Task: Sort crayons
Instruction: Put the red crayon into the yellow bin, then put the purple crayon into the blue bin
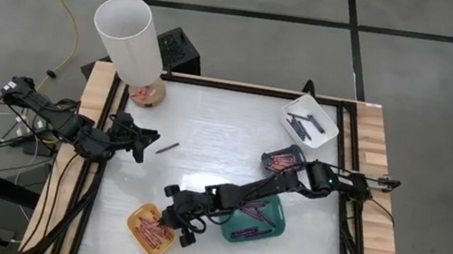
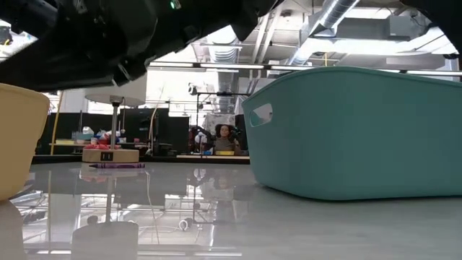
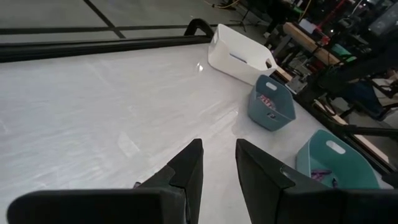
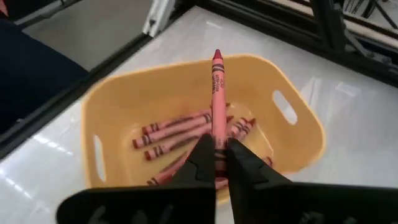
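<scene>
My right gripper [image 4: 219, 142] hovers over the yellow tray [image 4: 186, 68] near the table's front left and is shut on a red crayon [image 4: 217, 93]. Several red crayons [image 4: 180, 130] lie on that tray's floor. A dark purple crayon [image 1: 168, 147] lies flat on the table, also seen in the low view [image 2: 115, 165]. Beside it, toward the left edge, my left gripper [image 1: 144, 141] waits, open with a narrow gap [image 3: 219, 163] and nothing between its fingers. My right gripper pinches the red crayon's back end [image 4: 217, 138] between its two fingertips. The fingers slant down from the table's right side. The crayon sticks out ahead in line with them, its tip [image 4: 217, 55] pointing away. It is clear of the tray, above the crayons in it.
A teal tray [image 1: 252, 224] stands right of the yellow one, under my right arm. A grey-blue tray [image 1: 283, 162] with red crayons and a white tray [image 1: 311, 122] with dark ones stand at the far right. A tall white cylinder [image 1: 129, 37] rises at the far left corner.
</scene>
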`<state>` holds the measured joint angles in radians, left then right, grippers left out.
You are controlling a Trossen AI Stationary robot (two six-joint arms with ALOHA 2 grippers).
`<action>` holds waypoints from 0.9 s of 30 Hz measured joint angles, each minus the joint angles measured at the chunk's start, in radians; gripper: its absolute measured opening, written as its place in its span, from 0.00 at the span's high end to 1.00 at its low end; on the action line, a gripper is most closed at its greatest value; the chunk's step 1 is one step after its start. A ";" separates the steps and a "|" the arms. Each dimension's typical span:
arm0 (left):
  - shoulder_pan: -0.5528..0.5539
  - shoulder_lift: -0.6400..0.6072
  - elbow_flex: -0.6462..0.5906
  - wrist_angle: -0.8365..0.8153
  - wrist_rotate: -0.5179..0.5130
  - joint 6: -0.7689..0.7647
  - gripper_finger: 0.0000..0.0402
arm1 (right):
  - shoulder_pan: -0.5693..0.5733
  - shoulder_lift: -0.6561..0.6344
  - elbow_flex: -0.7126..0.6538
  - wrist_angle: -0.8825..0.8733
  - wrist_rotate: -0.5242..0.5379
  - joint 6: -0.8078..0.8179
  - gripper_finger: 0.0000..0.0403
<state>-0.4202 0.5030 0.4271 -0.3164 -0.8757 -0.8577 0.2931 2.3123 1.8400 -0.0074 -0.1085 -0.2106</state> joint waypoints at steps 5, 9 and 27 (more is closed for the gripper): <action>0.000 0.000 0.000 0.000 0.000 0.000 0.79 | -0.003 0.000 0.000 -0.008 0.001 0.004 0.88; 0.000 0.000 0.000 0.000 0.000 -0.001 0.79 | -0.001 0.000 0.000 -0.009 -0.001 0.004 0.86; 0.000 0.000 0.000 -0.008 0.004 0.000 0.79 | -0.106 -0.139 0.001 -0.134 0.073 -0.222 0.85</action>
<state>-0.4199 0.5030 0.4268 -0.3242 -0.8719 -0.8581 0.1871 2.1734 1.8408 -0.1410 -0.0354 -0.4327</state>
